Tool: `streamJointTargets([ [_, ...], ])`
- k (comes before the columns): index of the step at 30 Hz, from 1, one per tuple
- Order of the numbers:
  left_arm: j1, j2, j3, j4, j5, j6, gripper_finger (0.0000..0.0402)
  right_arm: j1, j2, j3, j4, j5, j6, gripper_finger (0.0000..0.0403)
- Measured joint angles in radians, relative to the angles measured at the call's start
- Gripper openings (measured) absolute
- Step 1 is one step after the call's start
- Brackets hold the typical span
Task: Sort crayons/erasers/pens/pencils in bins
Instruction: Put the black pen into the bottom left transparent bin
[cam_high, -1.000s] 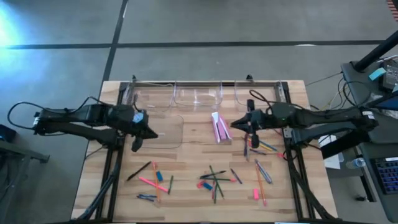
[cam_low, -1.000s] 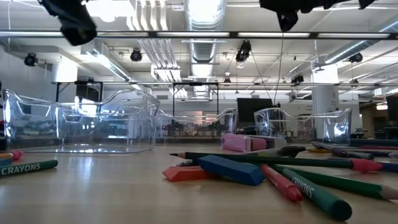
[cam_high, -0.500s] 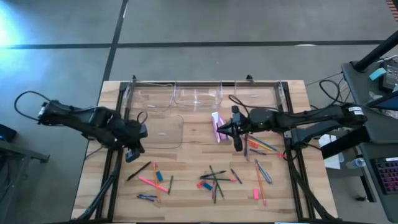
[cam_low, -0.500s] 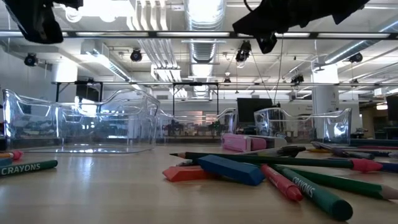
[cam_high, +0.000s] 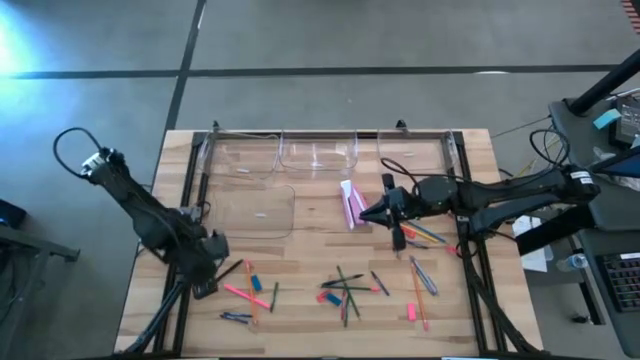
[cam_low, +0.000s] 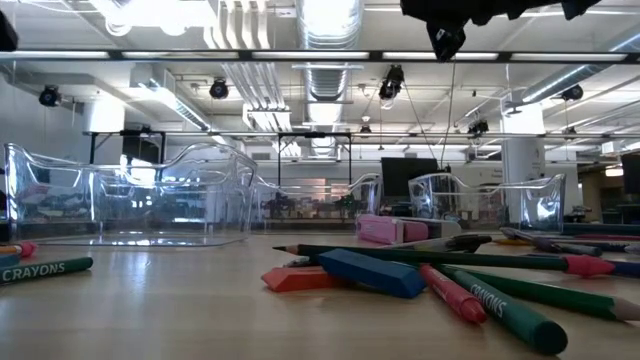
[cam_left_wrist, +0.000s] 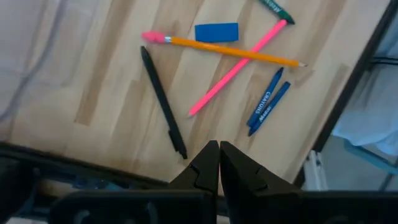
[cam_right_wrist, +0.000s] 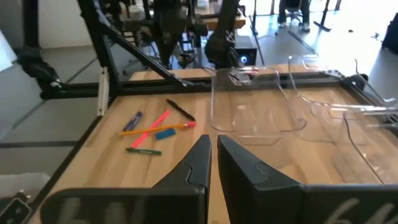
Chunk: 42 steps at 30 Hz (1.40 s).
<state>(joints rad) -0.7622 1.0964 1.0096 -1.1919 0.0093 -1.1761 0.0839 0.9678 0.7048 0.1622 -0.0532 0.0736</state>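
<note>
**Both end effectors closed & empty, stationery loose on desk**

Left end effector (cam_left_wrist: 217, 163): fingers pressed together, nothing between them. It sits low at the desk's front-left edge, w/ a black pen (cam_left_wrist: 163, 102) just ahead of its tips. Past that pen lie a pink stick (cam_left_wrist: 239, 66) crossed by a yellow pencil (cam_left_wrist: 227, 51), a blue eraser (cam_left_wrist: 216, 32) right next to the pencil, and two blue crayons (cam_left_wrist: 267, 101) side by side.

Right end effector (cam_high: 397, 218): fingers also nearly touching, holding nothing, hanging over the desk's centre-right, just beside a pink block (cam_high: 353, 204) lying by the bins.

Bins (cam_high: 316, 153): clear trays lined up along the desk's far edge, plus a wider one (cam_high: 256, 210) set nearer on the left; all look bare inside as far as I can tell.

Mid-desk, toward the front: a tangle of dark pencils (cam_high: 345, 288) w/ a blue eraser (cam_high: 331, 298) at it. Right of that, more sticks (cam_high: 424, 274) and a small pink eraser (cam_high: 411, 312). From desk height, a blue eraser (cam_low: 370, 272) rests on a red one (cam_low: 300, 279), green crayons (cam_low: 505, 307) alongside.
</note>
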Motion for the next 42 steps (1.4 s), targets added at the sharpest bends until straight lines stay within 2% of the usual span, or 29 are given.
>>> streamJointTargets([
  [5,-0.082,0.056,-0.004,0.106,-0.08,-0.023,0.0,0.013,0.005,-0.001,-0.002,0.0,-0.003,0.0022],
  [10,-0.092,0.111,-0.004,0.176,-0.09,-0.023,0.0012,0.013,0.019,-0.001,-0.002,0.001,0.034,0.0022],
  [13,-0.092,0.153,-0.004,0.18,-0.09,-0.023,0.0045,0.018,0.026,-0.001,-0.006,0.001,0.039,0.0022],
  [18,-0.093,0.216,-0.004,0.179,-0.095,-0.016,0.0122,0.036,0.031,-0.002,-0.036,0.001,0.066,0.0022],
  [22,-0.127,0.224,-0.009,0.161,-0.177,-0.016,0.017,0.058,0.035,-0.003,-0.052,0.001,0.086,0.0022],
  [25,-0.162,0.185,-0.054,0.165,-0.238,-0.043,0.0188,0.074,0.035,-0.003,-0.057,0.002,0.085,0.0022],
  [28,-0.192,0.117,-0.139,0.193,-0.25,-0.128,0.0191,0.085,0.035,-0.003,-0.056,0.002,0.082,0.0022],
  [33,-0.212,0.019,-0.313,0.384,-0.25,-0.219,0.0192,0.093,0.035,-0.006,-0.054,0.013,0.055,0.0022],
  [37,-0.211,0.002,-0.403,0.397,-0.232,-0.302,0.0192,0.093,0.036,-0.006,-0.053,0.052,0.045,0.0022],
  [42,-0.211,0.023,-0.459,0.389,-0.199,-0.362,0.0192,0.093,0.036,-0.006,-0.054,0.064,0.044,0.0022],
])
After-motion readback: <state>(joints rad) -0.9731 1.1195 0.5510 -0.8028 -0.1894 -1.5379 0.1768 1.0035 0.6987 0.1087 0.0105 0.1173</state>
